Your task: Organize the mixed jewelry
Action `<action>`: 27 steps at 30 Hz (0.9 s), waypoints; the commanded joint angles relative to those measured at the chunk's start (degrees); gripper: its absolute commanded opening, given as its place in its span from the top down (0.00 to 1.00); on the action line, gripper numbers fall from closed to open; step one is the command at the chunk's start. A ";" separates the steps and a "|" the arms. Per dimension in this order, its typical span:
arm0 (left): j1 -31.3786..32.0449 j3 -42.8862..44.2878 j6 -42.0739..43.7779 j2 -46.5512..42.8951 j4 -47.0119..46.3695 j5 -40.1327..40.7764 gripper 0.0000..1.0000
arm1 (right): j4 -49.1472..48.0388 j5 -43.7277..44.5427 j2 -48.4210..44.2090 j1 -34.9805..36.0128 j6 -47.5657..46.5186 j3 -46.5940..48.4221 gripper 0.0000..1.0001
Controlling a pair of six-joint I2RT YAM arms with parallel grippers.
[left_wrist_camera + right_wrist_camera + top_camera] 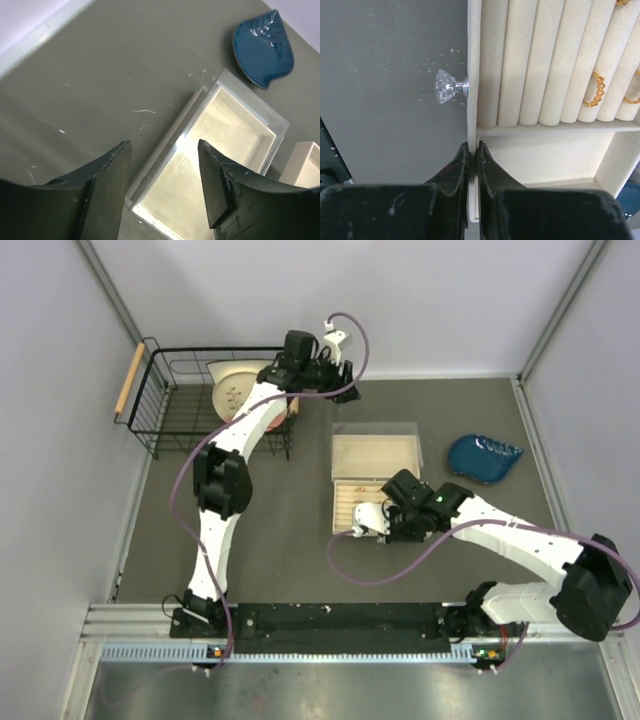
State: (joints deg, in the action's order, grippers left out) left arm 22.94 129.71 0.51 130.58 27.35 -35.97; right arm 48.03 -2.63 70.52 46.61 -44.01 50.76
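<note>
Several small gold rings (594,92) sit in the grooves of the beige ridged drawer (535,60), which is pulled out of the beige box (375,455). My right gripper (473,145) is shut on the drawer's front wall, just below its crystal knob (447,86); in the top view this gripper (372,525) is at the drawer's near right corner. My left gripper (164,147) is open and empty. It hangs above the box's clear top (210,150), at the back of the table (345,392). The silver hoop is out of view.
A blue leaf-shaped dish (485,457) lies right of the box and also shows in the left wrist view (263,50). A black wire basket (170,405) holding a cream plate (235,390) stands at the back left. Grey walls close in both sides.
</note>
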 commanded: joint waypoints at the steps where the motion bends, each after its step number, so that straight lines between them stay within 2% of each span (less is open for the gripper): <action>1: 0.70 3.00 -2.79 3.00 -4.66 0.55 0.38 | -1.71 -0.27 1.28 -1.17 -2.66 4.08 1.00; 12: 1.58 3.36 -6.66 8.28 -9.16 -4.10 0.36 | -2.59 -1.14 4.01 -2.93 -3.36 6.63 1.00; 27: 3.07 -0.16 -7.81 8.37 -11.62 -7.10 0.36 | -4.08 -2.73 6.21 -6.18 -4.77 8.74 1.00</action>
State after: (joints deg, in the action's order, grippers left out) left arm 25.52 130.17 -6.61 139.26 18.98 -41.25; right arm 46.98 -3.81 76.66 41.76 -47.55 55.90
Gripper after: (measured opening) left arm 0.637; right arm 0.027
